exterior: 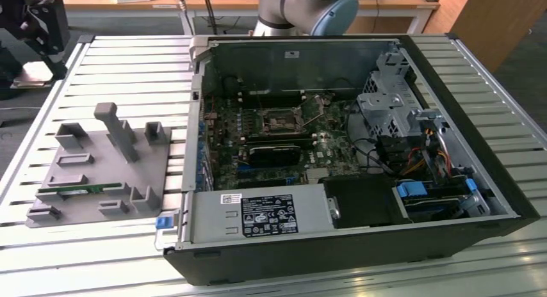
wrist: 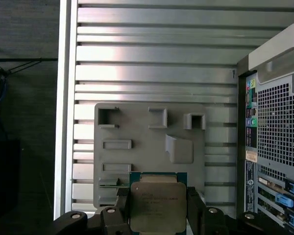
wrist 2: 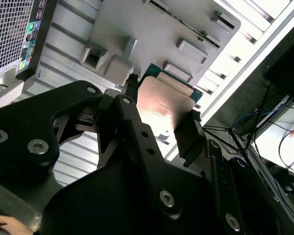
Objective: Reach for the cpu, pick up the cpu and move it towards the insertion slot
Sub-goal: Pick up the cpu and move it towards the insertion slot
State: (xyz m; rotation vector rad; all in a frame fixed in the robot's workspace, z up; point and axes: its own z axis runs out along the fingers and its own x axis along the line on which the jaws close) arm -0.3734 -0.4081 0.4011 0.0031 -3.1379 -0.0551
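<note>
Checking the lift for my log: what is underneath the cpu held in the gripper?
The grey holder plate on the slatted table lies beneath the cpu, clamped in the gripper. The plate's patch behind the chip is hidden.

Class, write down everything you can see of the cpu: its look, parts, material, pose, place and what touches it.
The cpu is a small, flat square chip. A silvery metal lid with faint print sits on a teal-green board, which shows as a thin rim. It looks rigid and undamaged. The black gripper is shut on two of its opposite edges, and the lid faces both wrist cameras. It appears to be held clear of the grey holder tray behind it.
</note>
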